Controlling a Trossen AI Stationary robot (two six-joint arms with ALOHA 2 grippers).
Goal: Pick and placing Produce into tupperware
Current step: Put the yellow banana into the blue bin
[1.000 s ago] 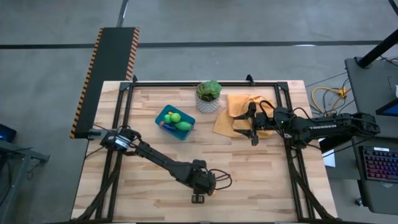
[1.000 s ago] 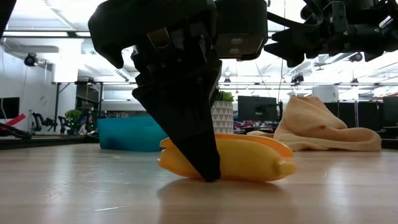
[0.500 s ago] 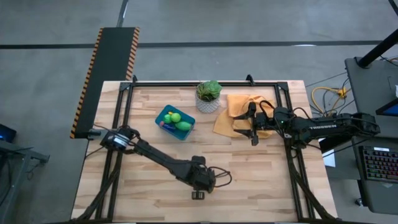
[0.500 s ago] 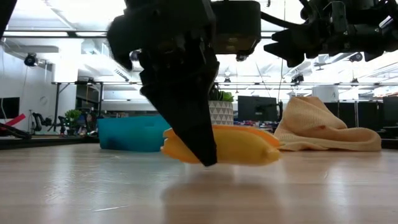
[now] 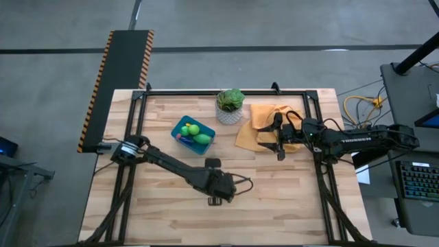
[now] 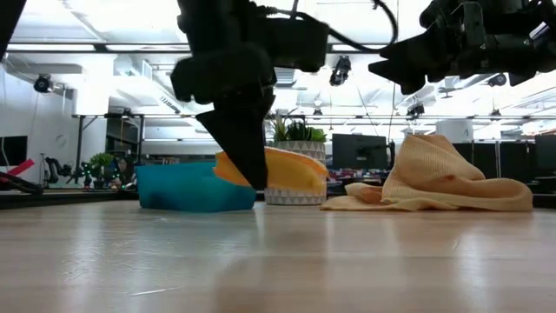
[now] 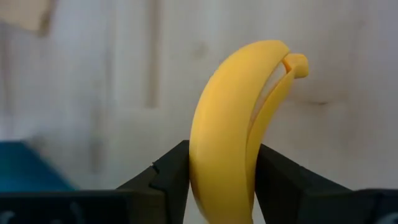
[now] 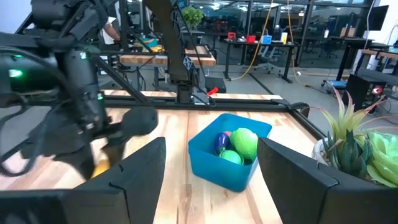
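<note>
the left end effector point(image 6: 252, 178), clamped on the banana point(image 7: 230, 124), has lifted it off the table point(image 5: 288, 206) toward the tupperware point(image 5: 193, 134); the right end effector point(image 5: 278, 140) waits wide open.

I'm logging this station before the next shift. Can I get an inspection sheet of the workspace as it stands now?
Surface: wooden table, black frame around it.
Job's things: blue tub holds green pieces and a purple one; banana held off the table.
Clutter: potted plant and orange cloth at the far side.
Claws: left claw shut on the banana, in front of the tub; right claw open, above the cloth.
Cables: loops on both arms; yellow coil off the table's right edge.
Surroundings: keyboard on a side desk; desks and monitors in the room behind.
</note>
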